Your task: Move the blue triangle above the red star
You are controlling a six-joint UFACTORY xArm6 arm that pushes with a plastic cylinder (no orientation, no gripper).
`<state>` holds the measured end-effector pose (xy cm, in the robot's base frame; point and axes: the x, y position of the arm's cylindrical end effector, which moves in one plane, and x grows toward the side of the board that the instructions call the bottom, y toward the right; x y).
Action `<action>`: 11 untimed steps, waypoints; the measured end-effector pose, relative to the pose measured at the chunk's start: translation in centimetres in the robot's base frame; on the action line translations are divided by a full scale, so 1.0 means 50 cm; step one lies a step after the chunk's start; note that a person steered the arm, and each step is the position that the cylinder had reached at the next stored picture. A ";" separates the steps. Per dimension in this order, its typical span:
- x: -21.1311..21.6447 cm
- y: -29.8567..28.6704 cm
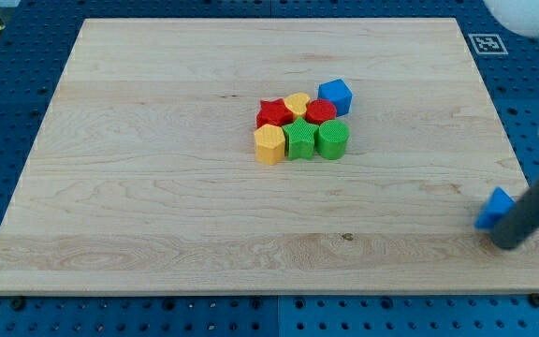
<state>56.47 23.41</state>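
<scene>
The blue triangle (495, 208) lies near the board's right edge, low in the view, partly hidden behind my rod. My tip (508, 243) stands just below and to the right of it, touching or nearly touching it. The red star (272, 113) sits far off at the upper left of a tight cluster in the middle of the board. The triangle is well to the right of and below the star.
The cluster holds a yellow heart (297, 103), a red round block (321, 111), a blue cube (336, 95), a yellow hexagon (269, 144), a green star (300, 139) and a green cylinder (332, 139). The wooden board (157, 206) lies on a blue pegboard.
</scene>
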 end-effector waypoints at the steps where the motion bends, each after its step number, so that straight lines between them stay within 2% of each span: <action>1: -0.088 -0.047; 3: -0.104 -0.070; 4: -0.165 -0.070; 5: -0.166 -0.071; 7: -0.035 -0.057; 8: -0.070 0.005; 10: -0.262 0.008; 11: -0.266 0.010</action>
<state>43.17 23.90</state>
